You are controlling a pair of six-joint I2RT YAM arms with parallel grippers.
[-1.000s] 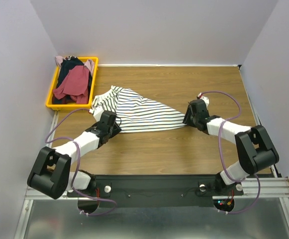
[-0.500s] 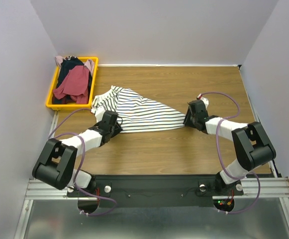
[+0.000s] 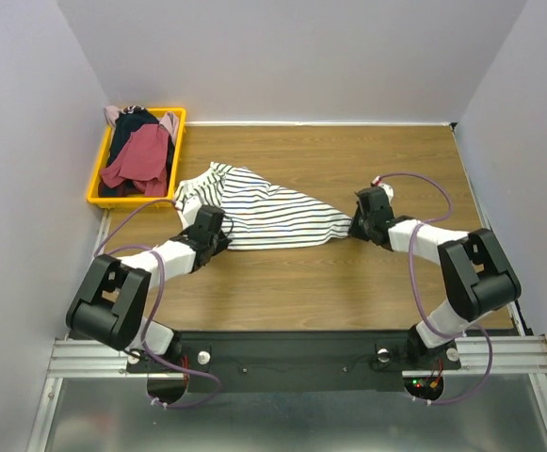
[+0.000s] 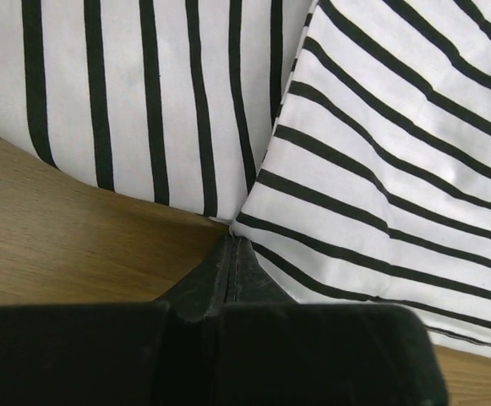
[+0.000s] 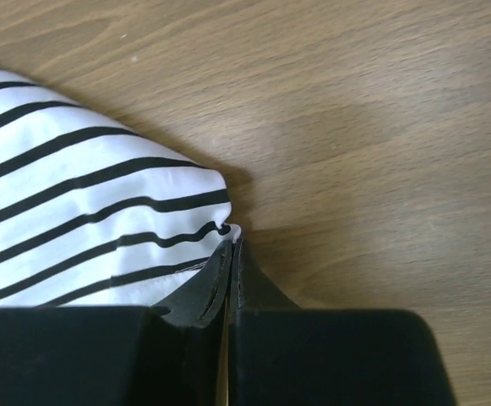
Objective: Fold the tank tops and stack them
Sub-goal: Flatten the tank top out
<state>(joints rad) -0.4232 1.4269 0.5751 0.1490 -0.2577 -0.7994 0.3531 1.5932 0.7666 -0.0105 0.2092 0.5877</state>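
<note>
One white cotton tank top with thin black stripes [image 3: 264, 215] lies spread mid wooden table [image 3: 348, 282]; three more tops bunched in the one yellow plastic bin [image 3: 93, 199] at far left: dark red [image 3: 141, 155], dark navy [image 3: 130, 130], pale pink [image 3: 113, 115]; two claws, both low on the table; left gripper [image 4: 231, 254] pressed together, pinching the striped top's near hem; right gripper [image 5: 231, 247] pressed together, pinching its right corner.
</note>
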